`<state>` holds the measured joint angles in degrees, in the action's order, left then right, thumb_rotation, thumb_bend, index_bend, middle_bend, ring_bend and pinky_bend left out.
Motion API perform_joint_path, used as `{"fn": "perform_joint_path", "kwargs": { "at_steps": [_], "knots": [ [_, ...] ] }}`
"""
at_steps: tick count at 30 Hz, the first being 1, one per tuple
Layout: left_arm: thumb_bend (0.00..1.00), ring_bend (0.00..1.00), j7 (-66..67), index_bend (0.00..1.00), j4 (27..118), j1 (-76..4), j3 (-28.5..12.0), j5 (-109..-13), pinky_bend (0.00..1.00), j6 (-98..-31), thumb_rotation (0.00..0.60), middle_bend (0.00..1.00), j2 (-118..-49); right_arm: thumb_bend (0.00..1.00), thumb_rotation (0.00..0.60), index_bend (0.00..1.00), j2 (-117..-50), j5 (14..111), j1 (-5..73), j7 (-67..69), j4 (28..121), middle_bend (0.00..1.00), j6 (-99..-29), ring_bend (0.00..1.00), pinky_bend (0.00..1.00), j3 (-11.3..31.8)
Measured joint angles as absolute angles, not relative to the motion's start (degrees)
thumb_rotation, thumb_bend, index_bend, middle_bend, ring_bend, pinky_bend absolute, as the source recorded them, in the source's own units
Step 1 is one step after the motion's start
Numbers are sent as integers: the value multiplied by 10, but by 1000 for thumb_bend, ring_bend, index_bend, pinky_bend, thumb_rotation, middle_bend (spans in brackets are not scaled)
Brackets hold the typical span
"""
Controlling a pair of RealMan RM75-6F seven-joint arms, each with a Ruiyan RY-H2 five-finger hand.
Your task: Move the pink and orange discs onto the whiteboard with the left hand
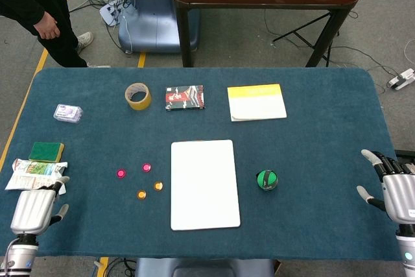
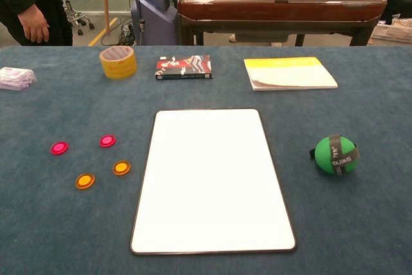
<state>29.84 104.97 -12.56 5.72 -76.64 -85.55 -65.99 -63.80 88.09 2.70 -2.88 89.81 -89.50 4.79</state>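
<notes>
Two pink discs [image 1: 120, 174] [image 1: 146, 167] and two orange discs [image 1: 141, 194] [image 1: 158, 186] lie on the blue table cloth just left of the whiteboard [image 1: 204, 184]. The chest view shows the same pink discs [image 2: 59, 148] [image 2: 107, 140], orange discs [image 2: 85, 181] [image 2: 121, 168] and bare whiteboard [image 2: 212, 178]. My left hand [image 1: 35, 211] hovers at the front left corner, well left of the discs, holding nothing, fingers apart. At the table's right edge my right hand [image 1: 395, 189] is empty with its fingers spread. Neither hand shows in the chest view.
A green ball [image 1: 267, 180] sits right of the whiteboard. At the back lie a tape roll [image 1: 138, 96], a dark booklet [image 1: 185, 97] and a yellow-white notebook [image 1: 257, 102]. A sponge [image 1: 47, 152], a snack packet [image 1: 35, 174] and a plastic pack [image 1: 68, 113] lie at the left. A person [image 1: 35, 11] stands beyond the far left corner.
</notes>
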Motion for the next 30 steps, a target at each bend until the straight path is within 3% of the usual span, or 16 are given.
{"fn": "perform_joint_path", "kwargs": {
  "at_steps": [9, 12, 17, 20, 30],
  "knots": [
    [285, 633, 310, 332, 1102, -203, 19, -756, 813, -735, 600, 569, -636, 144, 600, 203, -635, 880, 33, -28, 899, 251, -888, 272, 397, 50],
    [285, 686, 326, 341, 1105, -232, 0, -735, 842, -699, 600, 656, -642, 143, 600, 203, -633, 878, 34, -23, 899, 250, -885, 272, 397, 51],
    [284, 849, 338, 398, 1088, -269, -23, -698, 995, -651, 600, 872, -671, 144, 600, 203, -631, 881, 31, -19, 899, 251, -891, 272, 397, 48],
    [284, 909, 336, 424, 1069, -284, -30, -685, 1000, -629, 600, 953, -688, 144, 600, 203, -631, 887, 27, -14, 897, 250, -899, 272, 397, 46],
    [285, 946, 359, 430, 1005, -317, -35, -651, 1000, -599, 600, 1000, -742, 144, 600, 203, -631, 886, 27, -10, 894, 251, -897, 272, 397, 46]
  ]
}}
